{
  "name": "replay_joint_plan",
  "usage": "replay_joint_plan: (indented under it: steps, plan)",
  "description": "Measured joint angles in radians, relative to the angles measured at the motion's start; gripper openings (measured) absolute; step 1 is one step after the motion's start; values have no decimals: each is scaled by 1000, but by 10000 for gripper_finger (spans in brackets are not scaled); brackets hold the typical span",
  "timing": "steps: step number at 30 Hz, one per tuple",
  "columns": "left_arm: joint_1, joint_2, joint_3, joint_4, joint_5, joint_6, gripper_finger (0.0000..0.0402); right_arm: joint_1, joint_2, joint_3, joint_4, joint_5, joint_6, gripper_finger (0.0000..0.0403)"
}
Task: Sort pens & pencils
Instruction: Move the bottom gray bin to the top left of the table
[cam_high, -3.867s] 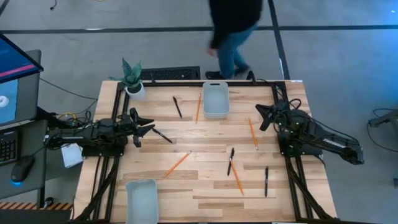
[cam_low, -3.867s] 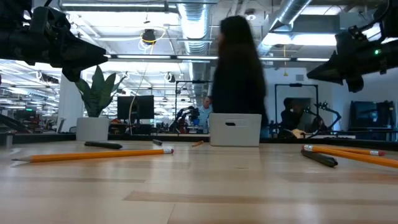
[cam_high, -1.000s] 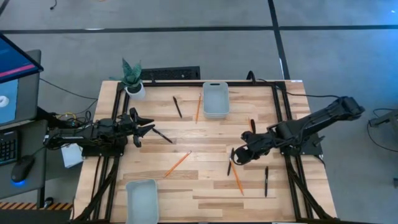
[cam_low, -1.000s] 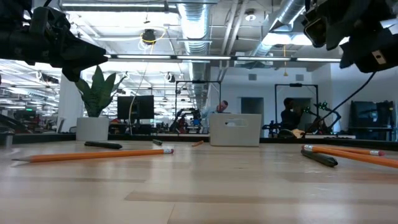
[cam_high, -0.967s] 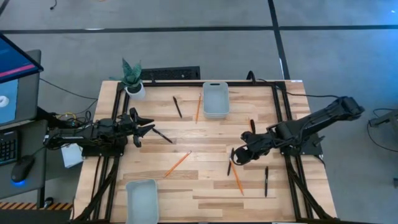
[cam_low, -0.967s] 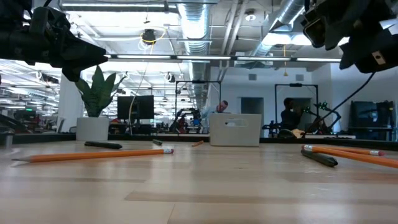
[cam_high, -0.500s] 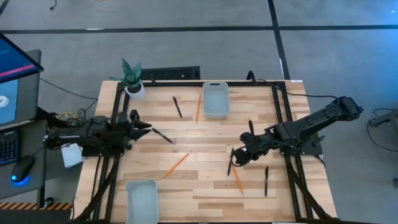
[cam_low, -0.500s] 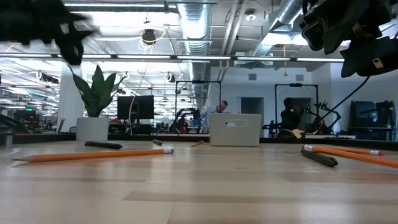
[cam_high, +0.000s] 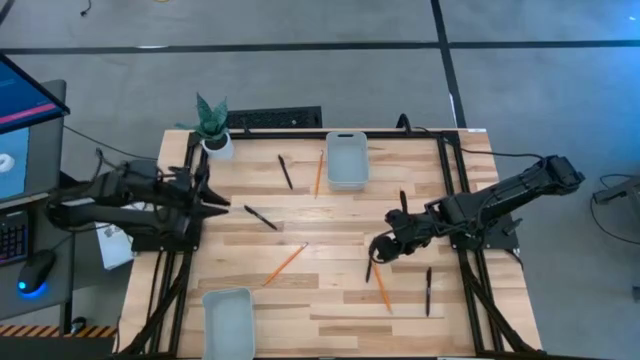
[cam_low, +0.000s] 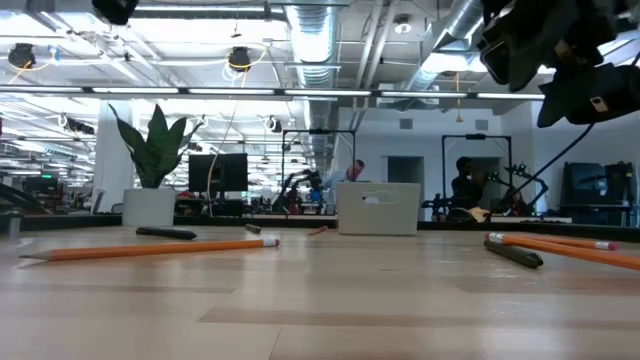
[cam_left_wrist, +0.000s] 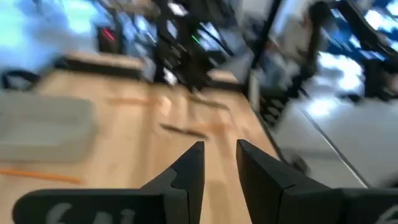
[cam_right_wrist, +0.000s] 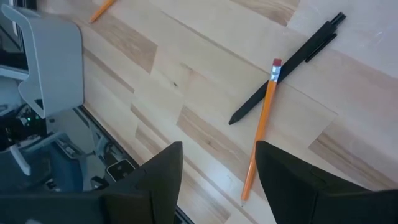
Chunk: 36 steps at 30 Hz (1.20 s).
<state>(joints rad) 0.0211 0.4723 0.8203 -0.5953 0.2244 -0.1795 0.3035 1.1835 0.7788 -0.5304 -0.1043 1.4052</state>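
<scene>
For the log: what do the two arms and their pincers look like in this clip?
Both arms are dark, jointed and tube-like, with black cables along them. The left pincer has two flat, matte black fingers with squared tips. The right pincer has the same black, slab-like fingers. In the high view the left arm and the right arm look all black; no markings can be made out.

pens (cam_high: 261, 217): thin black sticks, four lying flat, scattered on the counter (cam_high: 330, 300). pencils (cam_high: 286, 262): orange-yellow sticks, flat, likewise scattered. right of centre one pen (cam_right_wrist: 287, 68) crosses the eraser end of a pencil (cam_right_wrist: 260, 135), touching.
</scene>
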Motion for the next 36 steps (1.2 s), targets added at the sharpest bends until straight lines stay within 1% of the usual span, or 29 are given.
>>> replay_joint_plan:
  steps: [4, 7, 10, 14, 17, 19, 28, 31, 34, 36]
  plan:
    - [-1, 147, 142, -134, 140, -2, 83, -19, 0, 0, 0, 0, -2, 223]
    - [-5, 228, 213, -221, 179, 0, 83, -30, 0, 0, 0, 0, -16, 224]
    - [-22, 293, 240, -262, 180, -10, 83, -36, 0, 0, 0, 0, -100, 223]
    - [-61, 358, 242, -283, 181, -80, 83, -45, 0, 0, 0, 0, -177, 224]
    - [-84, 399, 242, -291, 179, -160, 83, -53, 0, 0, 0, 0, -184, 223]
    - [-98, 423, 242, -290, 160, -214, 83, -56, 0, 0, 0, 0, -186, 223]
    - [-136, 536, 241, -315, 153, -263, 83, -58, 0, 0, 0, 0, -186, 223]
    - [-153, 579, 230, -312, 156, -279, 95, -58, 0, 0, 0, 0, -187, 223]
    - [-170, 625, 219, -316, 154, -288, 118, -58, 0, 0, 0, 0, -224, 224]
    - [-186, 656, 219, -314, 131, -289, 137, -58, 0, 0, 0, 0, -248, 224]
